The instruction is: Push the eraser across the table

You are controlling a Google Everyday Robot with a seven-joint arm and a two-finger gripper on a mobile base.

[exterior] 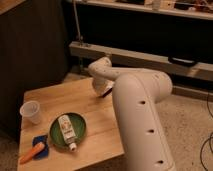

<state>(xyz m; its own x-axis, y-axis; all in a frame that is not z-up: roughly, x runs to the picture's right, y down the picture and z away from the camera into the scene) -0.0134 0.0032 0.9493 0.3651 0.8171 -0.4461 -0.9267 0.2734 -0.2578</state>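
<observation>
The light-wood table (75, 97) stands at the lower left. My white arm reaches over its far right part, and the gripper (102, 90) points down at the tabletop there, mostly hidden behind the wrist. A short dark end of the eraser (107, 93) shows at the gripper's lower right, at the table's far right edge. The rest of the eraser is hidden by the arm.
A green plate (54, 136) holds a white labelled bottle (66, 129) at the front of the table. A clear cup (31, 111) stands at the left. A blue block (41, 146) and an orange carrot (29, 153) lie at the front left corner. A dark cabinet stands behind the table.
</observation>
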